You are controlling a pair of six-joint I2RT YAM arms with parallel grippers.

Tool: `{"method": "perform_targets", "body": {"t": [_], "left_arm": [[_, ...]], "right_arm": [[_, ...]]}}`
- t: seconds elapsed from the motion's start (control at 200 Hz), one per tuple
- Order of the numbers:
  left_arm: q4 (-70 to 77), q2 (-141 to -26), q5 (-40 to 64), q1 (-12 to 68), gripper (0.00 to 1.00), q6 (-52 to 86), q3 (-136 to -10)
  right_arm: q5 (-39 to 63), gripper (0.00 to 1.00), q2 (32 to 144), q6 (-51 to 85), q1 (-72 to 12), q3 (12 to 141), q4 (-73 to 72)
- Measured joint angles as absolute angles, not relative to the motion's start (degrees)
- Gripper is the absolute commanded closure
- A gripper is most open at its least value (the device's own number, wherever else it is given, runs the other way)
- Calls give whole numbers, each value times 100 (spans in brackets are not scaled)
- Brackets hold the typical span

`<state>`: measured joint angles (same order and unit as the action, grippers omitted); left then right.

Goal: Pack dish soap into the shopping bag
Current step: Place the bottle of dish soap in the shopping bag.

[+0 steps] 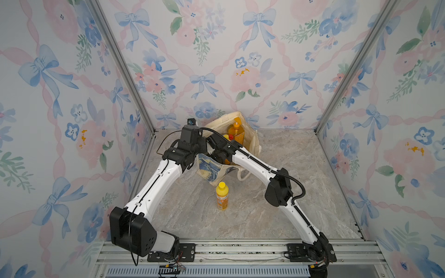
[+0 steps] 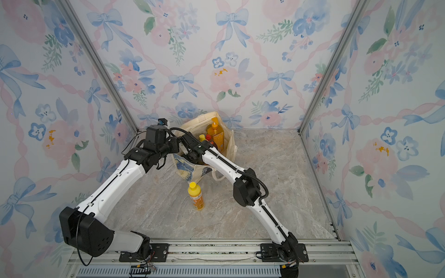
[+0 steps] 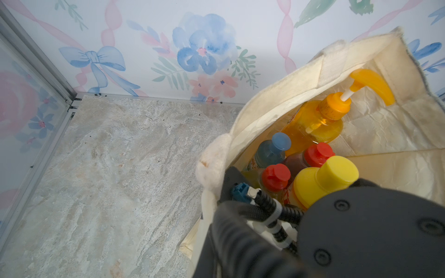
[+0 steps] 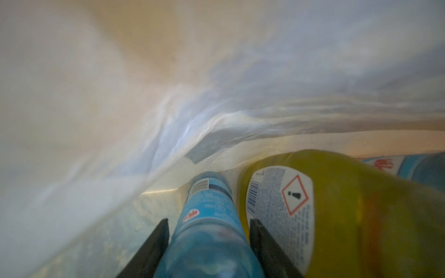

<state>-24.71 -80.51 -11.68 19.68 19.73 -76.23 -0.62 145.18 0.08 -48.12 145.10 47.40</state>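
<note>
— So, where is the blue bottle (image 4: 207, 240) sitting?
— Inside the shopping bag (image 1: 252, 142), beside the yellow-green bottle (image 4: 337, 204). Your right gripper (image 4: 208, 220) is straddling it, jaws slightly clear. Your left gripper is sitting closed, hidden. A yellow-capped bottle (image 1: 221, 196) is standing outside on the table (image 1: 289, 192).

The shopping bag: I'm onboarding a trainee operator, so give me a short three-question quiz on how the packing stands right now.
1. True or false: the pump bottle stands inside the shopping bag.
2. The right gripper straddles: A the small blue bottle, B a sponge, C nothing.
3. What cap colour has the lone bottle outside the bag?
Key: 1 true; 2 A; 3 yellow.
</note>
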Motion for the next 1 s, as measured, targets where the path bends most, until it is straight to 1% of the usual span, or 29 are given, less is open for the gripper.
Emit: {"method": "perform_targets", "body": {"t": [0.23, 0.465, 0.76, 0.87, 1.0], "left_arm": [[-2440, -8042, -1173, 1968, 100, 1973, -7605], [-2401, -8020, -1173, 1968, 100, 1973, -7605], [-2383, -7966, -1216, 1975, 100, 1973, -7605], [-2388, -7966, -1258, 1975, 100, 1973, -7605], [-2408, -7968, -1302, 1973, 100, 1975, -7559]], "right_arm": [[-45, 35, 14365, 84, -4812, 14396, 4672], [-45, 35, 14254, 134, -4812, 14298, 4685], [-56, 32, 13904, 150, -4812, 14029, 4862], [-62, 34, 13837, 141, -4812, 13957, 4877], [-45, 39, 13600, 132, -4821, 13946, 4565]]}}
